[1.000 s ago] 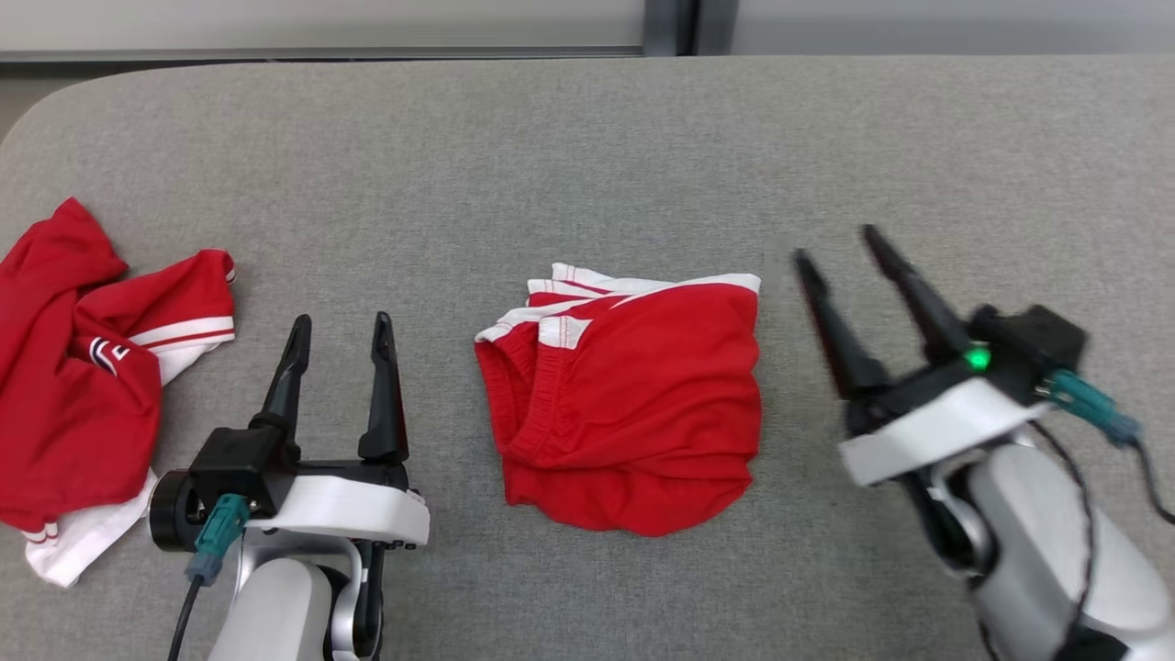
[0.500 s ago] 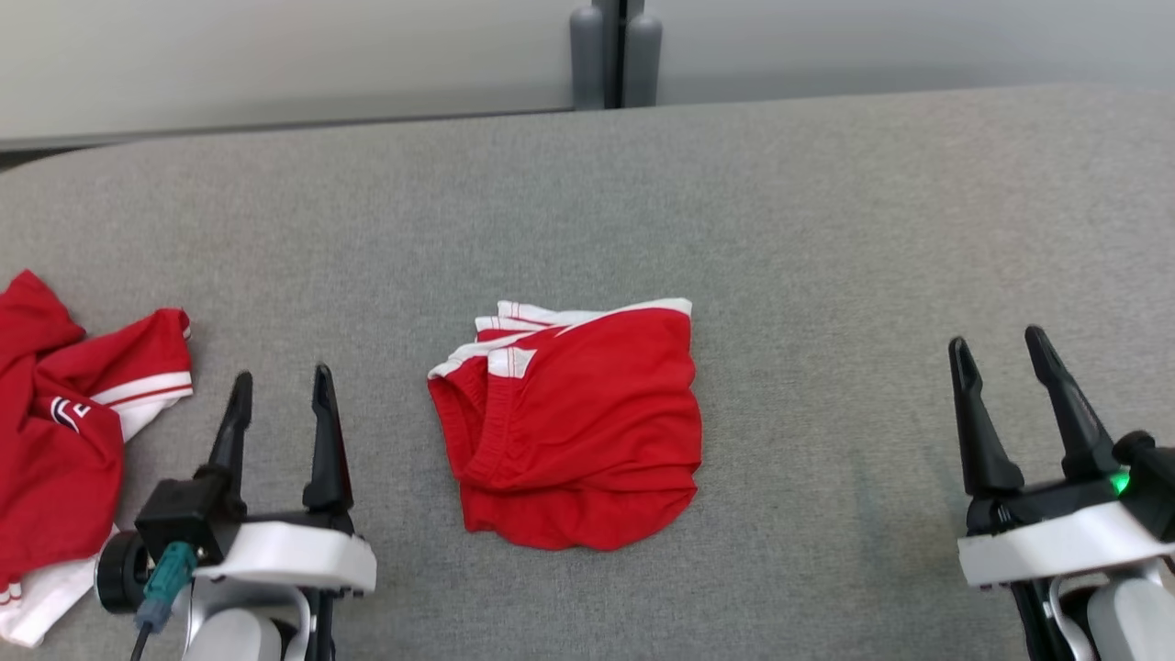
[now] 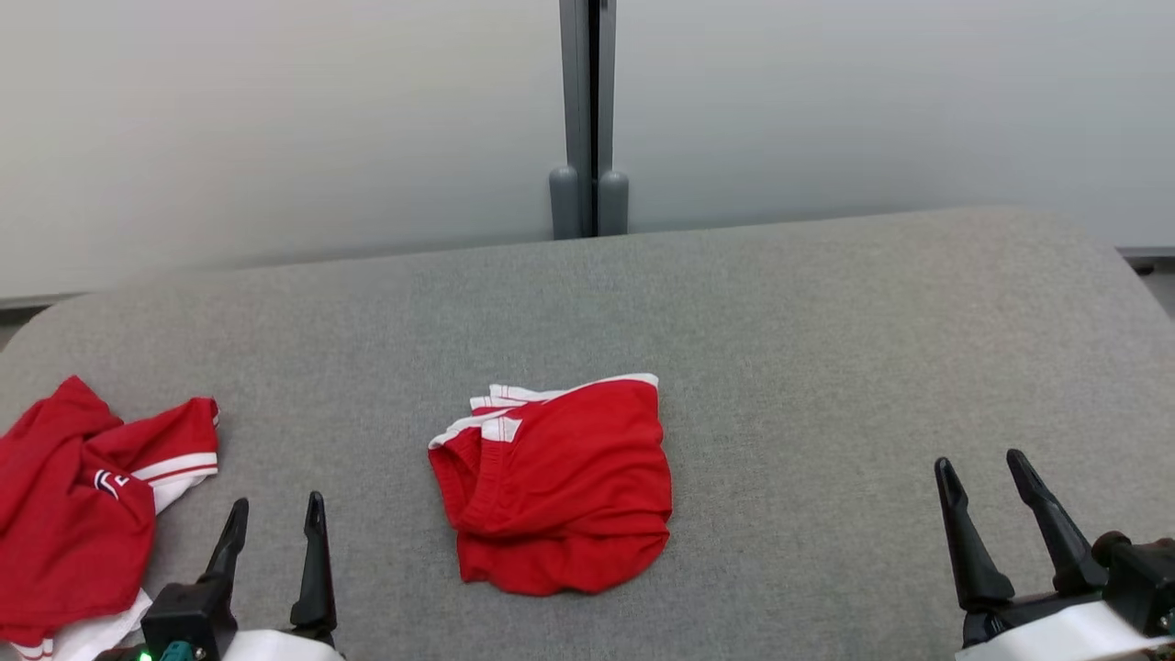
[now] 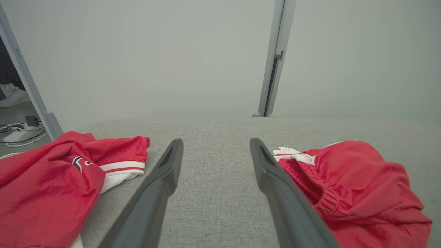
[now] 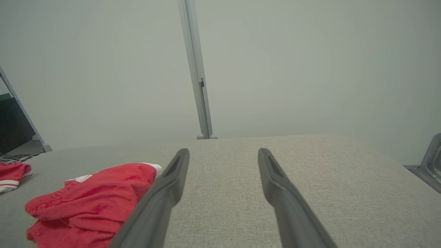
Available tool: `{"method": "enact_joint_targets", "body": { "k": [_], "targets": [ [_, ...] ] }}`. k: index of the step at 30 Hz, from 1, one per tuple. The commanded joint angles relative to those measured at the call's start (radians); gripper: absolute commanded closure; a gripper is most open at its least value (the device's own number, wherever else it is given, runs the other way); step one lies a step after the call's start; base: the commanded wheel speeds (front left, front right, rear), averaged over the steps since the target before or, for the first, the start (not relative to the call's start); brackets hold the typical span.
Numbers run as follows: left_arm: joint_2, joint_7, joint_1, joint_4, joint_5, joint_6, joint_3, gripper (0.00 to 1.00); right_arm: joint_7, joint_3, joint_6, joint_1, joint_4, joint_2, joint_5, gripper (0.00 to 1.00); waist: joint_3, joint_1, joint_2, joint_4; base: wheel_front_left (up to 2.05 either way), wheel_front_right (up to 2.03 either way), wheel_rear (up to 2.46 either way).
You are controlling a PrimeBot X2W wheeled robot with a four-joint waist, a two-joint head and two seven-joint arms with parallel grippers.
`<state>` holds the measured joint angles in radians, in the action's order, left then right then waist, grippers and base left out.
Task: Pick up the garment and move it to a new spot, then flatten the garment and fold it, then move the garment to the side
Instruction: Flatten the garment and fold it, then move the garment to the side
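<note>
Hovering with jaws parted and empty, the left gripper (image 3: 278, 501) and right gripper (image 3: 979, 459) flank the near edge of the grey padded table (image 3: 826, 349). Both are aimed at the far wall (image 3: 275, 138), and neither touches cloth. Between them, nearer the left gripper and well apart from the right, the red garment (image 3: 560, 487) lies at the table's middle. It forms a compact, roughly square bundle, with its waistband on the left and its white hems at the far edge. A 2nd red garment (image 3: 73, 542), crumpled, lies at the table's left end, just beside the left gripper. Judging by the bundle, folding looks done, and the last step, moving it to the side, has not begun. That calls for 1 gripper to come in low at an edge, pinch every layer at once, and carry the bundle without spilling the fold.
</note>
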<state>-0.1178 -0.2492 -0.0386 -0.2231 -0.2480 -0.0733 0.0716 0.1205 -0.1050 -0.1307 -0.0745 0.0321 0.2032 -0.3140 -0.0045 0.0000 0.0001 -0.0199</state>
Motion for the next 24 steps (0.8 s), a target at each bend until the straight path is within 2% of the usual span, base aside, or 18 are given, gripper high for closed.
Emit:
{"method": "enact_joint_targets", "body": {
  "k": [1, 9, 24],
  "targets": [
    [-0.012, 0.002, -0.015, 0.006, 0.002, -0.002, -0.002, 0.00, -0.010, 0.007, 0.000, -0.016, -0.010, -0.003, 0.006, 0.00, -0.025, 0.0000, -0.0001, -0.005, 0.00, 0.00, 0.00],
    [-0.032, 0.020, -0.050, 0.027, -0.018, 0.019, 0.002, 0.00, -0.040, 0.030, 0.000, -0.063, -0.039, -0.015, 0.011, 0.00, -0.051, 0.0000, -0.0001, 0.002, 0.00, 0.00, 0.00],
    [-0.043, 0.027, -0.034, 0.037, -0.013, 0.004, 0.019, 0.00, -0.049, 0.043, 0.000, -0.067, -0.047, -0.024, 0.017, 0.00, -0.050, 0.0000, -0.0001, 0.013, 0.00, 0.00, 0.00]
  ]
}}
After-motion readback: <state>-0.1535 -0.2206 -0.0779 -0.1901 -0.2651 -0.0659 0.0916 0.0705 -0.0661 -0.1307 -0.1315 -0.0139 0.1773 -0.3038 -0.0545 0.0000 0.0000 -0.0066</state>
